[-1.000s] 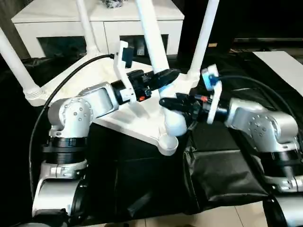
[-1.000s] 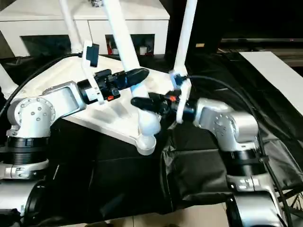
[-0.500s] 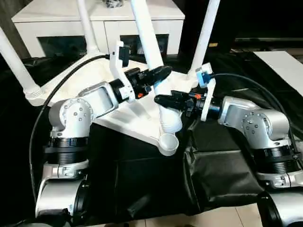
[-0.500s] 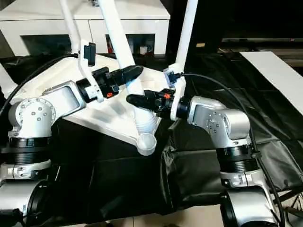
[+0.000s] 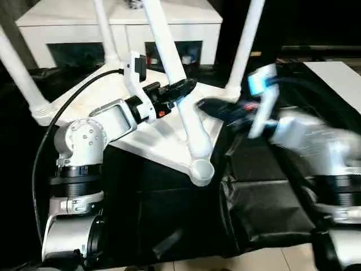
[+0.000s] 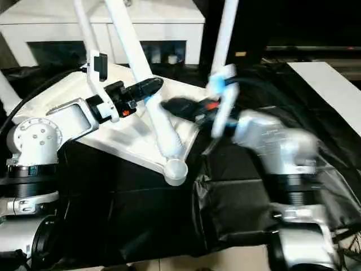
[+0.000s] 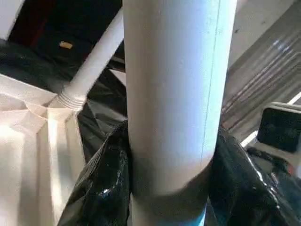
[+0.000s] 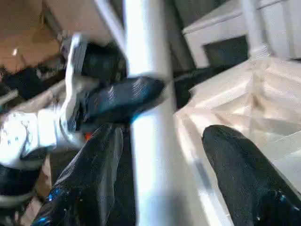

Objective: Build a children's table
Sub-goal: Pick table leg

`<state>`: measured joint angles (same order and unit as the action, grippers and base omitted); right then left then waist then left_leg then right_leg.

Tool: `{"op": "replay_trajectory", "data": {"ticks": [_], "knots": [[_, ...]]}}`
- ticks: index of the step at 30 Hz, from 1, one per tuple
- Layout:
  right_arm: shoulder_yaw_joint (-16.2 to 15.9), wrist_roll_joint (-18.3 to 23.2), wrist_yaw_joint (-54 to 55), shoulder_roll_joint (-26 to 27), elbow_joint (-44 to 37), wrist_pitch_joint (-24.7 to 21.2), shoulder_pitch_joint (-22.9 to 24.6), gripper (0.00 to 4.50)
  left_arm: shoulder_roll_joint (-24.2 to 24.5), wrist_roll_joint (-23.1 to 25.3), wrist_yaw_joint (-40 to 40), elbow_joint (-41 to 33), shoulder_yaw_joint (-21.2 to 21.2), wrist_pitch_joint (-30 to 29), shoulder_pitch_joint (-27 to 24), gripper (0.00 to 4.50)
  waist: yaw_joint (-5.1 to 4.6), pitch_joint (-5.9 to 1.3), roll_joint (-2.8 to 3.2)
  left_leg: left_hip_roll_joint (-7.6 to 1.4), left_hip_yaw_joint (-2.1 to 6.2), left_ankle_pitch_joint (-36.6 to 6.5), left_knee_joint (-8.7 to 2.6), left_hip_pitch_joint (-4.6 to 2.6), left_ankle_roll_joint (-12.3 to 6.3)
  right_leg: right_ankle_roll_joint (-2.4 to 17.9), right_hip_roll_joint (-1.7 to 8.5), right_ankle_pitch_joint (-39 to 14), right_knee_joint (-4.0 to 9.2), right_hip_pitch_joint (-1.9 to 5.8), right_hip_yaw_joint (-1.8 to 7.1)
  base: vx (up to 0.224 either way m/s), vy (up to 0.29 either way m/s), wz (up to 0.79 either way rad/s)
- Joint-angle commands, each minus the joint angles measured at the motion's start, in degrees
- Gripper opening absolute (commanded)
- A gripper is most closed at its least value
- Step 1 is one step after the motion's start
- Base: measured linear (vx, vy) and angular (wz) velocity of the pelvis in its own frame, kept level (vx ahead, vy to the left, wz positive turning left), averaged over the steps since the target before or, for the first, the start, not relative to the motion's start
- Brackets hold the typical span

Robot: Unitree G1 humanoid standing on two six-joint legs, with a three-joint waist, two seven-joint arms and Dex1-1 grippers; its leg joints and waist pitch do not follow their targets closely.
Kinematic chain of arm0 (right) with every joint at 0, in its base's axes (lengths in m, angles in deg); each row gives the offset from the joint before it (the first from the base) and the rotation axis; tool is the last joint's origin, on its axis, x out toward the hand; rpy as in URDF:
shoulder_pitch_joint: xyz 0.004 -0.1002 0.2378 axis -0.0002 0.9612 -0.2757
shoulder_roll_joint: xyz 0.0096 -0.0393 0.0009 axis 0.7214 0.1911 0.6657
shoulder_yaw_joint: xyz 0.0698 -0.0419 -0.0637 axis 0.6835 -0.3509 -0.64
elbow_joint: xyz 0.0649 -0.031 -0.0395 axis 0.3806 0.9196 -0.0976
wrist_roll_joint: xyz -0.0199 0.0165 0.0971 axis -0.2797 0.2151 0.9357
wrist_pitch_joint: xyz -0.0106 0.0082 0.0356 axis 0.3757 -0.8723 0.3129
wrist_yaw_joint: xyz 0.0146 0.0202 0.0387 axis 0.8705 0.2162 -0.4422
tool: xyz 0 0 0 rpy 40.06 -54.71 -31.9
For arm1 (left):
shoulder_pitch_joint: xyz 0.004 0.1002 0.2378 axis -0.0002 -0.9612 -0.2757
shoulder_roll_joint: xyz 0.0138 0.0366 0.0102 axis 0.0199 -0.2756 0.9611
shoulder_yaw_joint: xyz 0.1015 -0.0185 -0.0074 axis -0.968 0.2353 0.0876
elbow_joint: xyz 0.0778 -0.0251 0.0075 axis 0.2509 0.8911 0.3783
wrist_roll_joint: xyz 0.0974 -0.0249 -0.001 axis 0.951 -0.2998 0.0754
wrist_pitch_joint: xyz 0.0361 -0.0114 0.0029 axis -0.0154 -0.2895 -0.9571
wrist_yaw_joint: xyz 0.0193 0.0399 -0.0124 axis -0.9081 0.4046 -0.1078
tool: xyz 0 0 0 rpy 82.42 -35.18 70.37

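The white tabletop (image 5: 152, 135) lies upside down with three legs (image 5: 104, 34) standing in its corner sockets. A fourth leg (image 5: 169, 62) slants over it, its lower end just above the near corner socket (image 5: 202, 170). My left gripper (image 5: 183, 89) is shut on this leg at mid-length; in the left wrist view the leg (image 7: 174, 94) sits tight between the black fingers (image 7: 106, 188). My right gripper (image 5: 206, 106) is blurred, just right of the leg. In the right wrist view its fingers (image 8: 89, 188) stand open on either side of the leg (image 8: 150, 141) without touching it.
A white cabinet (image 5: 73, 22) with glass-fronted compartments stands behind the tabletop. Black cloth (image 5: 265, 192) covers the surface under and to the right of the tabletop. A white board (image 5: 338, 73) lies at the far right.
My right gripper has opened, let go of the leg's lower part and pulled back to the right. The leg's lower end has sunk toward the near corner socket; my left gripper still holds it.
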<state>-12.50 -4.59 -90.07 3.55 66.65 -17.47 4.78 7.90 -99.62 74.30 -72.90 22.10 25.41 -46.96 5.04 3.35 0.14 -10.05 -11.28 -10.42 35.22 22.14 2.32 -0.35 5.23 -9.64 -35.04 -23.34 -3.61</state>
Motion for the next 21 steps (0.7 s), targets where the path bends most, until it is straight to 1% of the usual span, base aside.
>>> {"op": "replay_trajectory", "data": {"ticks": [1, 2, 4, 5, 6, 7, 9, 10, 12, 13, 14, 16, 17, 18, 19, 20, 21], "knots": [[0.1, -0.1, 0.4, -1.7, -2.0, -1.2, 0.8, 3.04, -0.3, -3.4, 3.0, -2.5, 0.7, -1.1, -0.6, 1.88, 0.01, -4.45, -0.22, -2.33, 1.09, -7.8, -4.0, -1.36, 0.37, 13.2, 2.72, -9.9, 3.66, 2.96, 2.22, 0.0, 0.0, 0.0], [-0.5, -0.5, -0.1, -2.3, -2.7, -1.2, 1.3, 3.04, -0.3, -4.3, 4.4, -3.0, 0.7, -1.1, -0.8, 1.88, 0.06, -4.4, -0.23, -2.4, 1.14, -8.1, -4.07, -1.35, 0.55, 13.1, 2.77, -10.5, 3.68, 3.06, 2.22, 0.0, 0.0, 0.0], [-0.7, -0.3, -0.3, -2.7, -3.2, -1.6, 1.6, 3.04, -0.4, -5.4, 5.7, -3.4, 1.0, -1.3, -1.0, 1.88, 0.01, -4.41, -0.22, -2.4, 1.14, -8.5, -4.09, -1.36, 0.61, 12.7, 2.74, -11.1, 3.75, 2.95, 2.23, 0.0, 0.0, 0.0], [-0.7, 0.1, -0.3, -2.9, -3.6, -2.2, 1.7, 3.04, -0.6, -6.5, 6.4, -3.5, 1.4, -1.6, -1.0, 1.88, -0.08, -4.36, -0.53, -2.36, 1.08, -8.9, -4.06, -1.4, 0.47, 12.7, 2.79, -11.9, 3.81, 2.96, 2.26, 0.0, 0.0, 0.0], [-0.8, 0.5, -0.5, -3.1, -4.0, -2.7, 1.8, 3.04, -0.9, -7.4, 6.9, -3.4, 1.9, -1.8, -0.9, 1.88, -0.04, -4.29, -0.46, -2.43, 1.12, -9.2, -4.1, -1.37, 0.55, 12.6, 2.85, -12.8, 3.9, 2.95, 2.27, 0.0, 0.0, 0.0], [-0.7, 1.2, -0.7, -3.2, -4.5, -3.5, 1.9, 3.04, -1.2, -8.5, 7.3, -3.2, 2.6, -1.7, -0.8, 1.88, -0.04, -4.27, -0.47, -2.44, 1.12, -9.4, -4.11, -1.43, 0.59, 12.5, 2.85, -13.2, 3.95, 2.91, 2.27, 0.0, 0.0, 0.0], [-1.1, 2.4, -1.3, -3.6, -5.5, -5.0, 2.0, 3.04, -2.2, -11.2, 7.0, -2.0, 4.8, -1.7, -0.3, 1.88, -0.1, -4.23, -0.73, -2.36, 1.1, -9.2, -4.06, -1.28, 0.36, 12.1, 2.81, -13.6, 4.02, 3.04, 2.31, 0.0, 0.0, 0.0], [-1.3, 2.9, -1.6, -3.7, -5.9, -5.5, 1.9, 3.04, -2.4, -12.1, 7.2, -1.4, 5.5, -1.7, -0.2, 1.88, -0.07, -4.22, -0.72, -2.34, 1.11, -9.3, -4.04, -1.27, 0.3, 12.0, 2.84, -13.9, 4.03, 3.04, 2.3, 0.0, 0.0, 0.0], [-1.5, 3.2, -1.7, -3.6, -5.9, -5.8, 1.7, 3.04, -2.0, -11.5, 8.4, -1.7, 4.6, -1.2, -0.6, 1.88, -0.1, -4.24, -0.72, -2.4, 1.16, -9.1, -4.08, -1.31, 0.12, 11.5, 2.81, -14.3, 4.12, 2.93, 2.31, 0.0, 0.0, 0.0], [-1.9, 3.3, -1.9, -3.2, -5.8, -5.9, 1.3, 3.04, -1.4, -10.5, 10.2, -2.3, 3.2, -0.6, -1.1, 1.88, -0.09, -4.23, -0.74, -2.41, 1.16, -9.1, -4.1, -1.39, 0.11, 11.0, 2.78, -15.1, 4.24, 2.79, 2.26, 0.0, 0.0, 0.0], [-2.1, 3.4, -2.0, -2.9, -5.8, -6.0, 1.0, 3.04, -1.2, -10.1, 11.0, -2.5, 2.6, -0.4, -1.3, 1.88, -0.13, -4.2, -0.88, -2.43, 1.14, -9.2, -4.16, -1.37, 0.15, 10.6, 2.79, -15.8, 4.33, 2.74, 2.29, 0.0, 0.0, 0.0], [-2.6, 3.5, -2.5, -2.7, -5.7, -6.3, 0.6, 3.04, -0.6, -9.3, 11.8, -2.5, 1.7, -0.1, -1.3, 1.88, -0.12, -4.21, -0.81, -2.5, 1.21, -9.1, -4.23, -1.37, 0.54, 10.2, 2.79, -15.8, 4.19, 2.75, 2.32, 0.0, 0.0, 0.0], [-2.7, 3.6, -2.7, -2.6, -5.6, -6.5, 0.4, 3.04, -0.3, -9.1, 12.4, -2.4, 1.2, 0.2, -1.3, 1.88, -0.11, -4.22, -0.91, -2.53, 1.2, -8.9, -4.27, -1.41, 0.61, 10.1, 2.79, -15.6, 4.18, 2.72, 2.33, 0.0, 0.0, 0.0], [-2.7, 4.6, -3.4, -2.4, -5.1, -7.4, -0.2, 3.04, 0.6, -8.3, 13.9, -2.6, -0.1, 0.6, -1.4, 1.88, -0.14, -4.24, -1.09, -2.54, 1.14, -8.5, -4.23, -1.35, 0.62, 10.3, 2.8, -14.8, 4.08, 2.74, 2.37, 0.0, 0.0, 0.0], [-2.6, 5.3, -3.8, -2.3, -4.9, -7.9, -0.5, 3.31, 1.1, -7.8, 14.7, -2.9, -0.9, 0.8, -1.4, 1.88, -0.04, -4.26, -1.0, -2.5, 1.19, -8.2, -4.22, -1.37, 0.52, 10.4, 2.84, -14.6, 4.04, 2.74, 2.37, 0.0, 0.0, 0.0], [-2.6, 5.8, -4.2, -2.4, -4.7, -8.4, -0.8, 3.31, 1.8, -7.1, 15.7, -3.2, -1.9, 1.2, -1.6, 1.88, -0.05, -4.3, -0.85, -2.54, 1.17, -7.9, -4.23, -1.38, 0.45, 10.5, 2.81, -14.1, 3.89, 2.73, 2.39, 0.0, 0.0, 0.0], [-2.6, 5.8, -4.2, -2.4, -4.7, -8.4, -0.8, 3.37, 1.8, -7.1, 15.7, -3.2, -1.9, 1.2, -1.6, 1.88, -0.05, -4.27, -0.86, -2.54, 1.19, -7.9, -4.26, -1.41, 0.44, 10.5, 2.78, -13.9, 3.91, 2.69, 2.37, 0.0, 0.0, 0.0]]}}
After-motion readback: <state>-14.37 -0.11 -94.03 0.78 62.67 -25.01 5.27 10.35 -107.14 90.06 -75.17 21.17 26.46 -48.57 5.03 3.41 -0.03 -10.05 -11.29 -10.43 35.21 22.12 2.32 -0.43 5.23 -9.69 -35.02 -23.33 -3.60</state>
